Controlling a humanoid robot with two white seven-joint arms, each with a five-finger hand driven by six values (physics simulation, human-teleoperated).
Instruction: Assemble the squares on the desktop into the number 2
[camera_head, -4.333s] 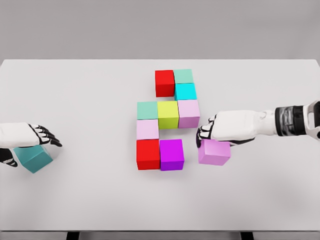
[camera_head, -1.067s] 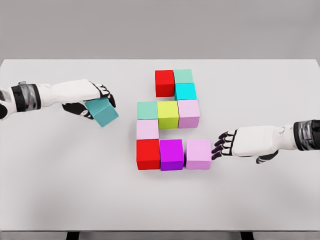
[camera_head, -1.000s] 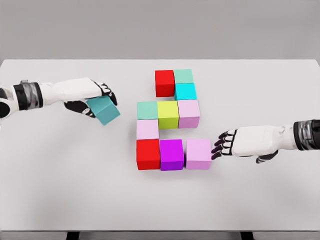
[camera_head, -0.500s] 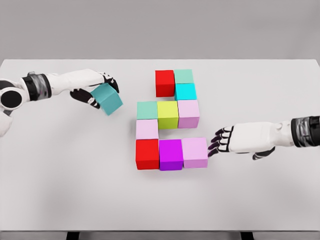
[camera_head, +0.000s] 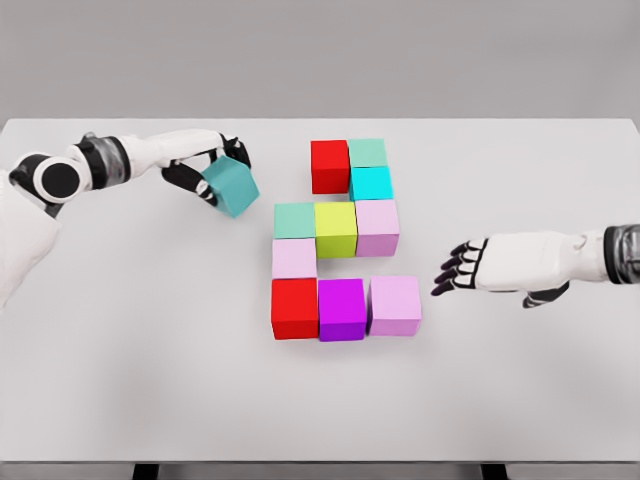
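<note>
Teal cube (camera_head: 231, 187) is sitting tilted in the left hand (camera_head: 205, 170)'s curled fingers; right hand (camera_head: 470, 266) is hovering open, near the pink cube (camera_head: 395, 305).

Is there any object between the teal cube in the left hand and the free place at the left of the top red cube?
Nothing visible does. The teal cube, held by the left hand, has only bare table between it and the red cube.
</note>
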